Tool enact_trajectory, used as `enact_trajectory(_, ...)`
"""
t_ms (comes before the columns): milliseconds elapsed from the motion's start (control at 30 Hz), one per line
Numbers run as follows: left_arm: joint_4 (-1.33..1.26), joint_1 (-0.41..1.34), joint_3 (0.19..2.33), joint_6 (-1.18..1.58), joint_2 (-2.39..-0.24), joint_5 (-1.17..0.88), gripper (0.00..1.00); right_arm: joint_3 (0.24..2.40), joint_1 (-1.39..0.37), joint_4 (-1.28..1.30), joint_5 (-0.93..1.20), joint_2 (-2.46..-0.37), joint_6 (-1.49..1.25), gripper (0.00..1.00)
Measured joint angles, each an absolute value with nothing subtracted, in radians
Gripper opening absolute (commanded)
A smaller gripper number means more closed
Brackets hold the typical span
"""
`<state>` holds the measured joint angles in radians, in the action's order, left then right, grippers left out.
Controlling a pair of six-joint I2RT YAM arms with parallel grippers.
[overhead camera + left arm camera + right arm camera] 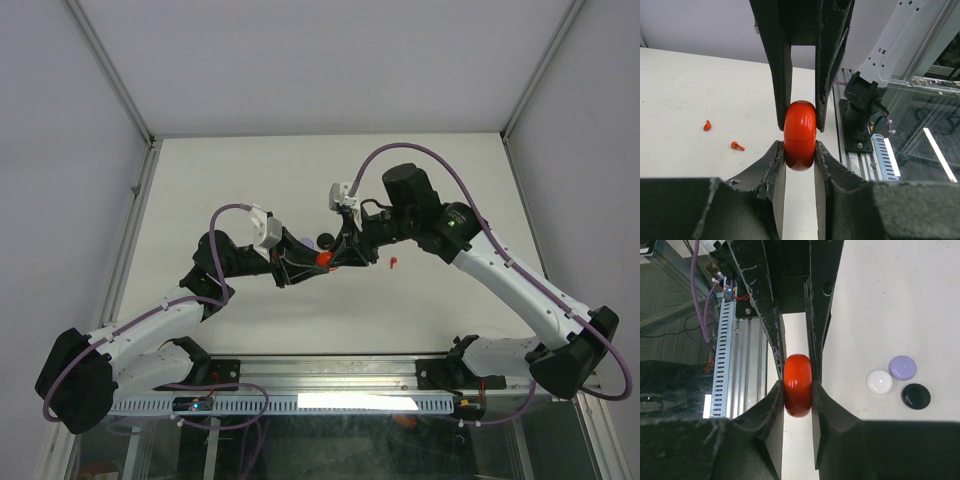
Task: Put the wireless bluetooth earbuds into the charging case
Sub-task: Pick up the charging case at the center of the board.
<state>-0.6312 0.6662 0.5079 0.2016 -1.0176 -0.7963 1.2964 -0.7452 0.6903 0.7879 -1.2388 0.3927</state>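
Left hand [799,148] and right hand [797,387] both clamp the closed red charging case [800,135], held up between them. Glossy hard shell, probably slippery. Two red earbuds [707,125] lie loose on the surface [690,90]: tiny, light, so I'd pinch the body. White disc [879,381], lavender disc [902,367] and black disc [915,396] sit aside, not blocking.

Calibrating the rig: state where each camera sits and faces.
Top external: above and behind, looking down; left arm and right arm meet at the red case.
Left wrist: looks along the left gripper across the table; red earbuds left, right gripper opposite.
Right wrist: looks along its fingers at the table; rail left, three discs right.
Shared: both wrist views show both grippers clamping the red case.
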Motion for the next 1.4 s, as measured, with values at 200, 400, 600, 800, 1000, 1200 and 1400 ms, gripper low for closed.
enact_trajectory(200,-0.670,0.666,0.491,0.192,-1.016,-0.798,0.00,1.286,-0.753,0.680,0.761,-1.223,0.393,0.37)
enact_trajectory(400,-0.702,0.665,0.427,0.162,-0.968,-0.803,0.00,1.261,-0.754,0.666,0.691,-1.171,0.391,0.44)
enact_trajectory(600,-0.750,0.666,0.396,0.153,-0.952,-0.819,0.00,1.261,-0.752,0.636,0.658,-1.161,0.390,0.50)
enact_trajectory(800,-0.778,0.666,0.393,0.162,-0.952,-0.789,0.00,1.261,-0.752,0.622,0.682,-1.164,0.383,0.65)
enact_trajectory(1000,-0.804,0.666,0.393,0.182,-0.959,-0.734,0.00,1.220,-0.751,0.580,0.706,-1.164,0.368,0.70)
enact_trajectory(1200,-0.847,0.666,0.392,0.214,-0.971,-0.735,0.00,1.192,-0.751,0.538,0.715,-1.166,0.346,0.70)
enact_trajectory(1400,-0.862,0.666,0.386,0.222,-0.982,-0.744,0.00,1.189,-0.751,0.505,0.713,-1.172,0.329,0.70)
